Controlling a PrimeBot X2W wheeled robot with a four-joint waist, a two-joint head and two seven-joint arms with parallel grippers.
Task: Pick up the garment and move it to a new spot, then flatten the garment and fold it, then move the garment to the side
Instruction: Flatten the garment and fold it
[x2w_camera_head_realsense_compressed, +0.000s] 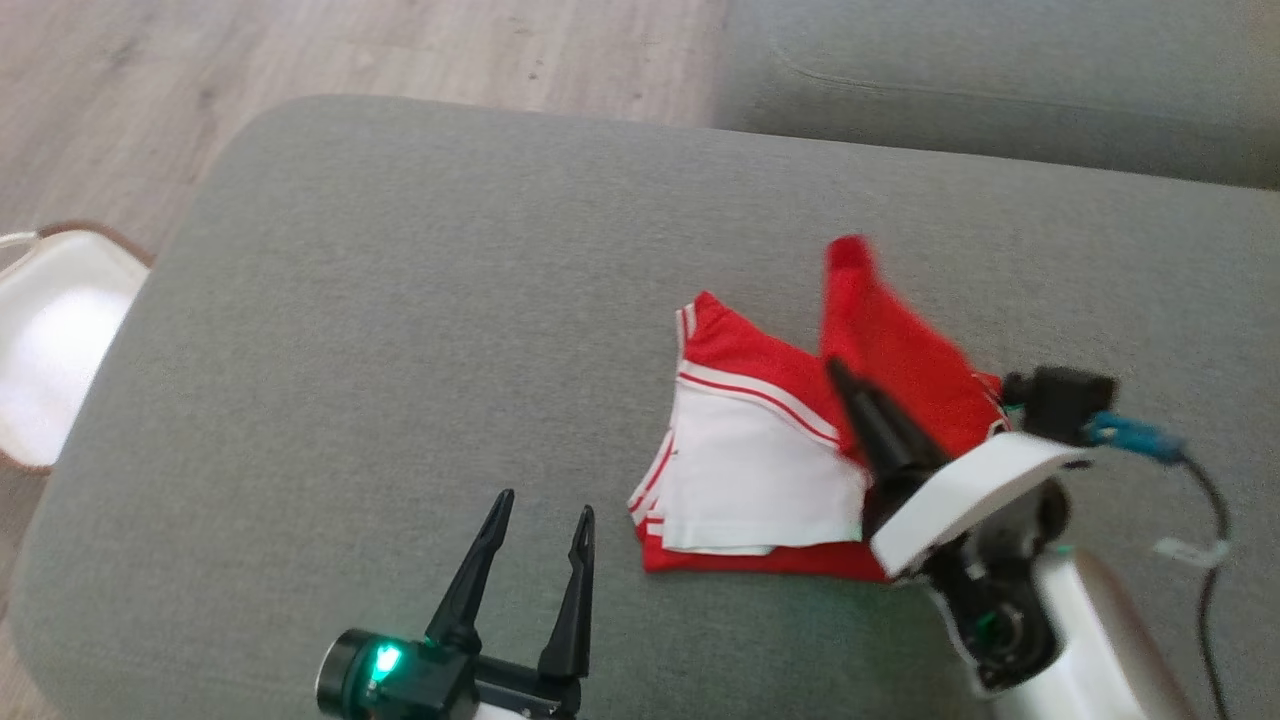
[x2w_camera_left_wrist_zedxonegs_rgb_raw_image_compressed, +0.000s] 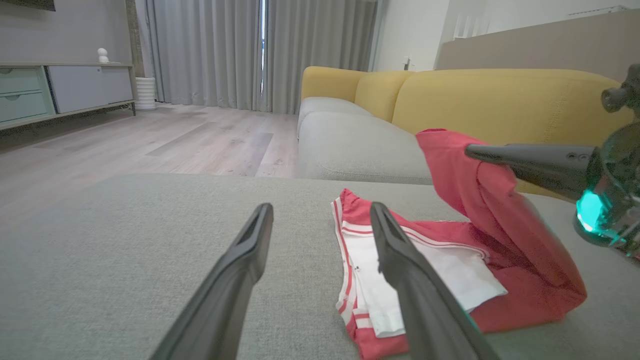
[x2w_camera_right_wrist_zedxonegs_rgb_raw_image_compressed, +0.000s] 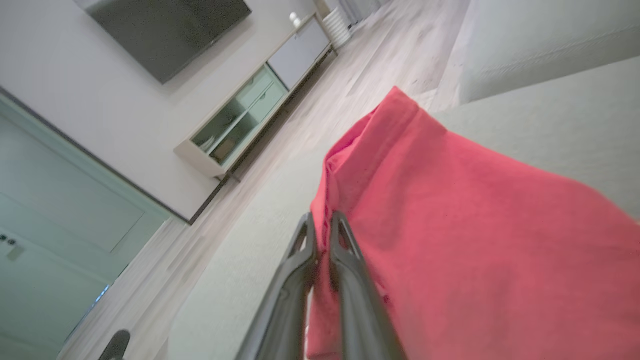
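A red and white garment (x2w_camera_head_realsense_compressed: 760, 450) lies on the grey cushion (x2w_camera_head_realsense_compressed: 400, 330), right of its middle. My right gripper (x2w_camera_head_realsense_compressed: 836, 370) is shut on a red flap of the garment (x2w_camera_right_wrist_zedxonegs_rgb_raw_image_compressed: 450, 225), and that flap stands raised above the rest. In the left wrist view the flap (x2w_camera_left_wrist_zedxonegs_rgb_raw_image_compressed: 480, 200) drapes over the right gripper's dark fingers (x2w_camera_left_wrist_zedxonegs_rgb_raw_image_compressed: 525, 160). The white panel with red stripes (x2w_camera_left_wrist_zedxonegs_rgb_raw_image_compressed: 450, 270) stays flat on the cushion. My left gripper (x2w_camera_head_realsense_compressed: 545, 505) is open and empty, low on the cushion, just left of the garment's near edge (x2w_camera_left_wrist_zedxonegs_rgb_raw_image_compressed: 321, 207).
A white round basket (x2w_camera_head_realsense_compressed: 45, 340) stands beside the cushion's left edge on the wooden floor (x2w_camera_head_realsense_compressed: 300, 50). Another grey cushion (x2w_camera_head_realsense_compressed: 1000, 80) adjoins at the back right, with a yellow backrest (x2w_camera_left_wrist_zedxonegs_rgb_raw_image_compressed: 500, 100). A dark cable (x2w_camera_head_realsense_compressed: 1210, 520) trails off the right wrist.
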